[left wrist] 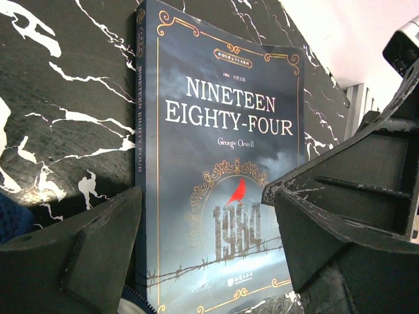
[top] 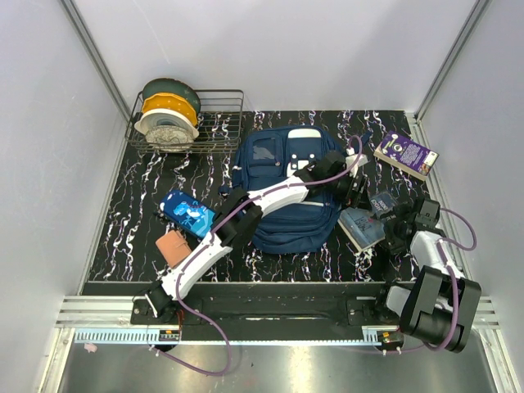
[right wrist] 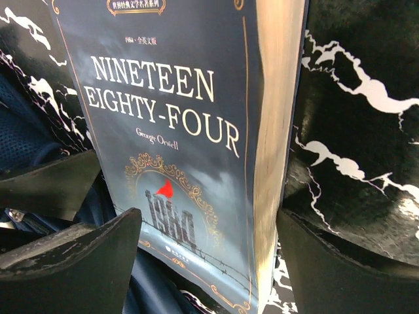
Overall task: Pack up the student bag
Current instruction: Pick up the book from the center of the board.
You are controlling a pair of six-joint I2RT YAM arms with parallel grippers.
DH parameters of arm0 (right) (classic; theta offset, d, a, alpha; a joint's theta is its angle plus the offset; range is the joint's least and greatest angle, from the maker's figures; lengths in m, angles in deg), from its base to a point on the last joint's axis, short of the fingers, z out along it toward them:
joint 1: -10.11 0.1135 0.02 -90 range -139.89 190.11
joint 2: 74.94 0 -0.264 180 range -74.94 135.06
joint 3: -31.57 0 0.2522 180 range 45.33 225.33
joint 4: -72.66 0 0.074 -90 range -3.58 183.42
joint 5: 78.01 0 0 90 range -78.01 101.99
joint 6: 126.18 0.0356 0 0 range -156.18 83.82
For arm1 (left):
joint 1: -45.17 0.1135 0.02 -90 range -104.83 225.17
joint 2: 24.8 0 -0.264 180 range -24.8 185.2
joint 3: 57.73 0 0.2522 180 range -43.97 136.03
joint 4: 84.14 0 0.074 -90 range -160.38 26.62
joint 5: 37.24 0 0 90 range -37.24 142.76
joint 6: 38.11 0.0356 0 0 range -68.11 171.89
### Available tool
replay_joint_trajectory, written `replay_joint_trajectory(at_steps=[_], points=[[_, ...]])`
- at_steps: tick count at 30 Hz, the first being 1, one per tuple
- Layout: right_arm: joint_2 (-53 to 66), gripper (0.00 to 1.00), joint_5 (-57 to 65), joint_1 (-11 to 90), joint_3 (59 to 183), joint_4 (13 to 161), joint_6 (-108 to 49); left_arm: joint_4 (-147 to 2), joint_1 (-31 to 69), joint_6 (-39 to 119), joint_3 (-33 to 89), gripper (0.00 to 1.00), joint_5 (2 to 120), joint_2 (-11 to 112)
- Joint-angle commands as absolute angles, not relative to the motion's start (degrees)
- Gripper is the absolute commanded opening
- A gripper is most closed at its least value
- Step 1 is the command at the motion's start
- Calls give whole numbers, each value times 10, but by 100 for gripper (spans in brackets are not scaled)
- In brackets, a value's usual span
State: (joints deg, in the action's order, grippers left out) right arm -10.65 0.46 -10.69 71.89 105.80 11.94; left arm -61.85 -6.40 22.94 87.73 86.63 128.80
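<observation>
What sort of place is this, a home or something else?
Likely a robot test cell: white walls enclose a black marbled table, with a left arm and right arm mounted at its edge.

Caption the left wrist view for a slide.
Nineteen Eighty-Four paperback framed between the left gripper's spread fingers, black white-veined table behind.

You're over a black table point(top: 135, 209) streaked with white marble veins. Your student bag point(top: 274, 168) reads navy, with white patches on its pockets. Close in is the book point(left wrist: 216, 196): stormy blue-grey cover, gold scrollwork border, white title, one red bird. Off to the sides are a purple book point(top: 405, 154) and a bright blue pouch point(top: 187, 211).
</observation>
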Motion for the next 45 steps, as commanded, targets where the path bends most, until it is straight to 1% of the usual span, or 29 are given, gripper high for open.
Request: replay_joint_trajectory(at_steps=[1,4,5,6,9,10,12,13,15,17,21,23,25,27,29,30,31,33,34,35,36,37,38,40,43,45], points=[[-72,89,-8,-108,706,1016,123,-543,-69,209,879,85,904,1337],[-54,85,-16,-108,702,996,123,-550,-73,204,880,83,931,1344],[-50,81,-18,-107,701,993,123,-550,-75,203,879,83,934,1345],[-45,72,-20,-108,701,989,121,-555,-76,202,878,83,943,1345],[-58,59,-27,-108,699,989,117,-568,-77,191,877,82,960,1344],[-65,51,-28,-108,698,993,117,-569,-77,189,876,81,960,1343],[-102,43,-16,-108,698,1009,116,-572,-77,189,875,80,958,1336],[-117,22,-9,-108,698,1015,117,-573,-77,188,873,80,958,1333],[-164,0,9,-108,707,1044,115,-574,-76,190,873,77,958,1321],[-211,0,32,-108,719,1072,112,-568,-73,195,866,77,942,1292],[-285,0,64,-108,786,1170,99,-572,-60,209,840,82,937,1209],[-315,0,60,-107,802,1185,106,-616,-44,201,794,84,932,1143],[-319,0,33,-109,824,1196,108,-647,-25,191,763,85,927,1083],[-320,0,12,-109,845,1198,106,-661,-12,188,742,85,921,1052],[-334,0,8,-108,863,1206,97,-658,1,198,737,90,931,1018],[-340,0,7,-109,877,1206,94,-656,6,201,735,91,936,1009],[-343,0,-15,-109,885,1202,73,-656,11,202,732,94,941,990],[-335,0,-59,-109,909,1184,51,-656,17,201,711,95,941,969],[-331,0,-106,-109,914,1179,44,-657,24,201,702,95,940,949],[-320,0,-136,-109,918,1157,42,-664,28,201,684,99,942,939],[-315,0,-175,-108,918,1139,39,-671,32,198,672,99,944,929],[-308,0,-252,-108,918,1119,39,-679,42,195,660,99,948,911],[-293,0,-288,-108,920,1085,40,-695,48,186,636,99,961,902],[-277,0,-364,-108,930,1068,35,-702,66,168,612,99,968,876],[-262,0,-408,-107,956,1079,-3,-706,84,150,585,99,978,850],[-258,0,-432,-105,960,1064,-11,-651,86,179,583,99,959,838]])
